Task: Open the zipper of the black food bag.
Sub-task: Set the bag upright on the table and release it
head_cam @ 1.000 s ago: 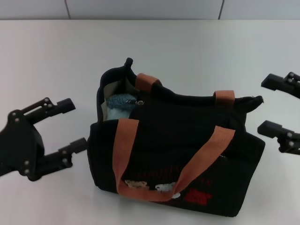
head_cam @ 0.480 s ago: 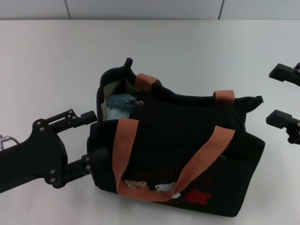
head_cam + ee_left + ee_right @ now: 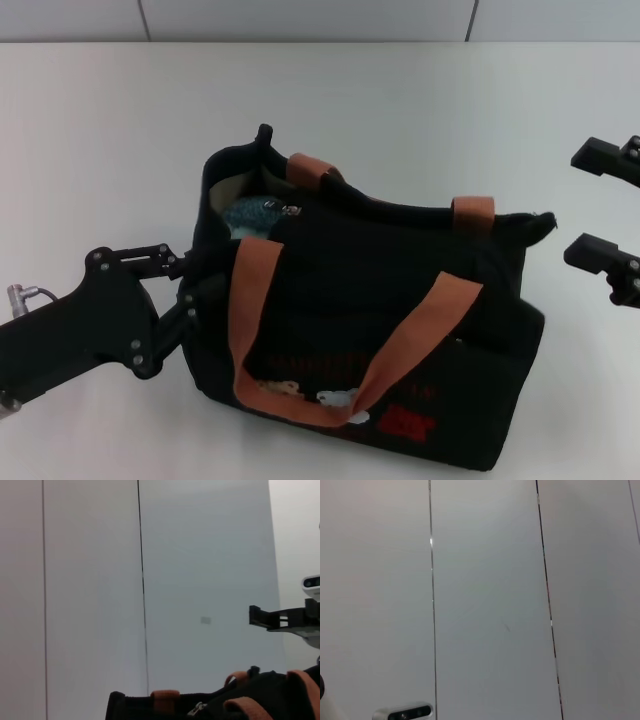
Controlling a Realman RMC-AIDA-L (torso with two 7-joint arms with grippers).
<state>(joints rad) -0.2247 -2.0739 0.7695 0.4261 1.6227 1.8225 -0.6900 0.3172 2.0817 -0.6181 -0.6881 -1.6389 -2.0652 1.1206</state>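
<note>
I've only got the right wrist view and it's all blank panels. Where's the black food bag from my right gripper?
Observer: The black food bag stands to the left of the right gripper, which is open and apart from it.
Operator: And the left gripper?
Observer: The left gripper is closing, up against the bag's left end.
Operator: How's the zipper?
Observer: The zipper is parted at the bag's left end, with its silver pull close to the rear strap.

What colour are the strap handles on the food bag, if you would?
Orange-brown strap handles, clearest in the head view.
</note>
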